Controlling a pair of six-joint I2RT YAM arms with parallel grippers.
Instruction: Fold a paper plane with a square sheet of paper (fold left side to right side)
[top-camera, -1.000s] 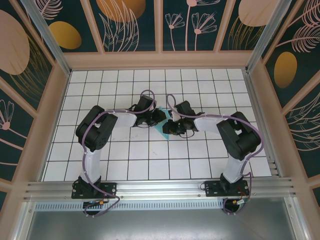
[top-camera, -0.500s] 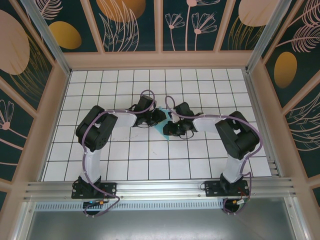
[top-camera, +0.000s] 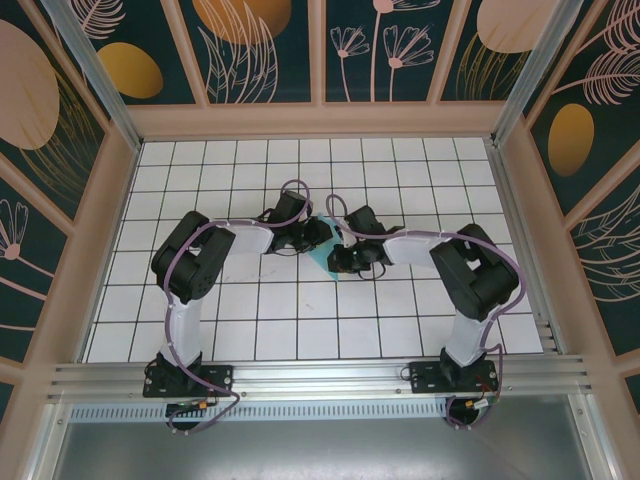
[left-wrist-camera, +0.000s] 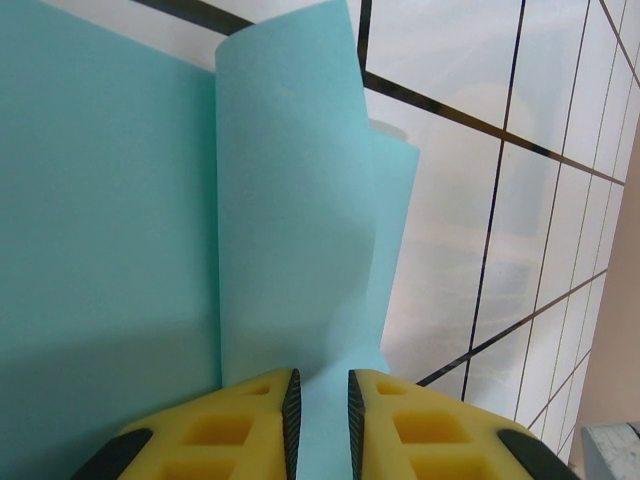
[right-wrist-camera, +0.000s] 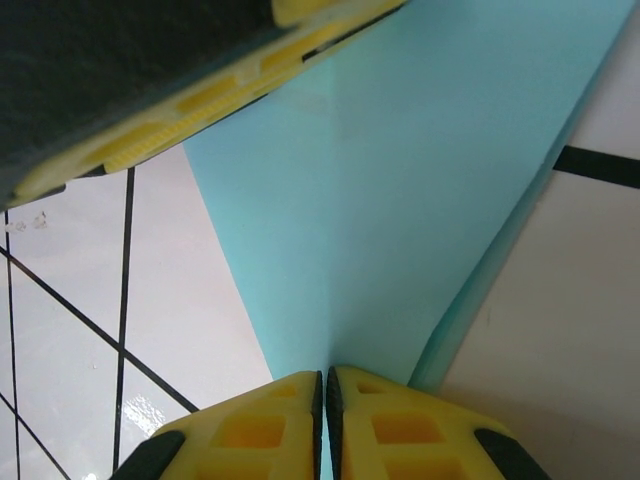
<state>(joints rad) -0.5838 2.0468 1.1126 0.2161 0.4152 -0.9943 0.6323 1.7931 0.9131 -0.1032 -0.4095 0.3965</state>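
Right end effector (right-wrist-camera: 324, 378) closed on paper plane (right-wrist-camera: 400, 200).

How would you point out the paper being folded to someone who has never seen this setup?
Start at the white gridded table and go to its middle. There the left gripper and the right gripper, both with yellow fingers, are at the turquoise sheet. Thin, pale and partly folded over, it is the only turquoise thing on the white tiles.
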